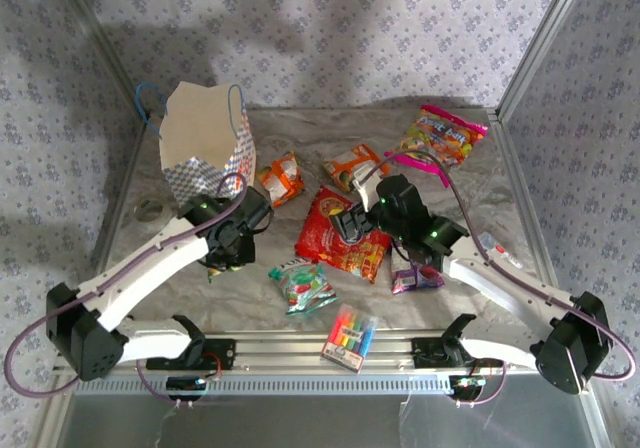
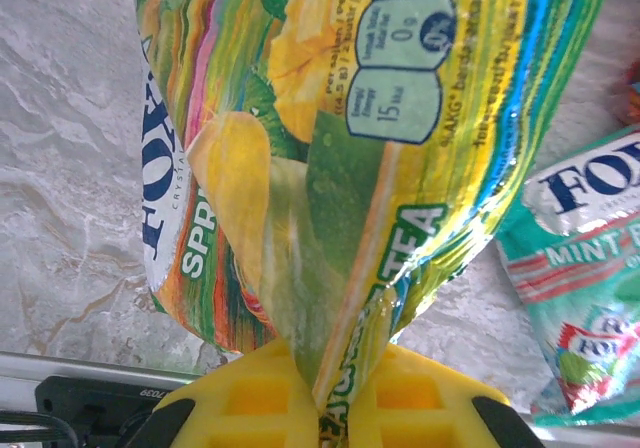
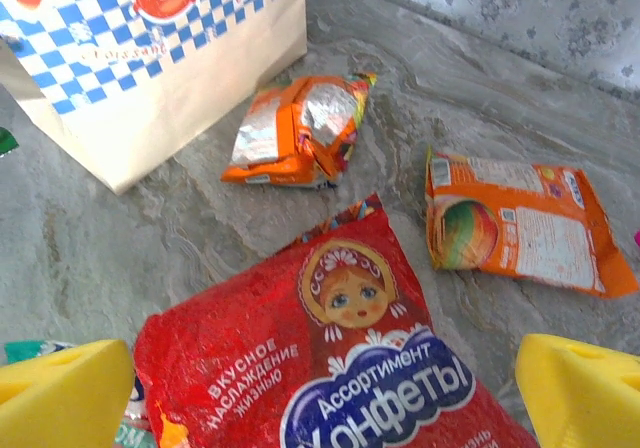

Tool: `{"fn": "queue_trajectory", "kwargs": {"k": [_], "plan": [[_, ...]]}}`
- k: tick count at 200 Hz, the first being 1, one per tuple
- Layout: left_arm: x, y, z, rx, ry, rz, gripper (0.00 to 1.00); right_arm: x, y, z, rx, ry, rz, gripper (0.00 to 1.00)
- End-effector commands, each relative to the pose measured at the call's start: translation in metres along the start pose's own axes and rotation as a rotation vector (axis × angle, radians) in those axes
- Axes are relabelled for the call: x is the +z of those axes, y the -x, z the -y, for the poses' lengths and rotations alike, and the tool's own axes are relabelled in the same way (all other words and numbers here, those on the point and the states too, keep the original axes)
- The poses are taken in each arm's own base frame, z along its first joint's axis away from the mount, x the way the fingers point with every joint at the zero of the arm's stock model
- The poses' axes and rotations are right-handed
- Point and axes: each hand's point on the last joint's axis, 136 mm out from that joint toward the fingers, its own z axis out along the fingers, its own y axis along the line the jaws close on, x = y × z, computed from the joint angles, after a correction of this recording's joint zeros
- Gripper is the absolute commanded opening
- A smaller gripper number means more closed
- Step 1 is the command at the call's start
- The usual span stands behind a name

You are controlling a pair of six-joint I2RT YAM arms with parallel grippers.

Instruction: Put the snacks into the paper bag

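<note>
My left gripper [image 1: 228, 253] is shut on the bottom seam of a green-yellow snack packet [image 2: 340, 148], which hangs in front of its yellow fingers [image 2: 250, 398], near the foot of the paper bag [image 1: 205, 138]. The bag stands upright at the back left with its mouth open. My right gripper [image 1: 352, 226] hovers open over the large red candy bag [image 3: 330, 368], with a yellow fingertip on either side. Two orange-white packets [image 3: 300, 128] [image 3: 520, 223] lie beyond it. A green-red packet [image 1: 305, 288], a purple one [image 1: 415, 278] and the pink-edged candy bag [image 1: 440, 133] lie on the table.
A clear pack of coloured markers [image 1: 350, 336] lies at the near edge by the metal rail. Metal frame posts and patterned walls bound the table on the left, right and back. The green-red packet [image 2: 585, 268] lies just right of the left gripper.
</note>
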Motion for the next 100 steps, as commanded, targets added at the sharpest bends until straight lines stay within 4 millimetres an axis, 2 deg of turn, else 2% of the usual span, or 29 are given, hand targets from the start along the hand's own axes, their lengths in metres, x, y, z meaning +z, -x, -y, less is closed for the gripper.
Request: {"fn": "queue_trajectory", "kwargs": {"k": [1, 43, 100], "plan": [[-0.024, -0.002, -0.01, 0.046, 0.001, 0.011, 0.0, 0.001, 0.029, -0.004, 0.016, 0.032, 0.058, 0.99], [-0.048, -0.002, -0.001, 0.088, -0.133, 0.05, 0.0, 0.008, 0.048, -0.013, 0.017, 0.068, 0.071, 0.98], [-0.083, 0.001, -0.008, 0.099, -0.207, 0.131, 0.0, 0.019, 0.091, -0.037, 0.012, 0.159, 0.13, 0.98]]}}
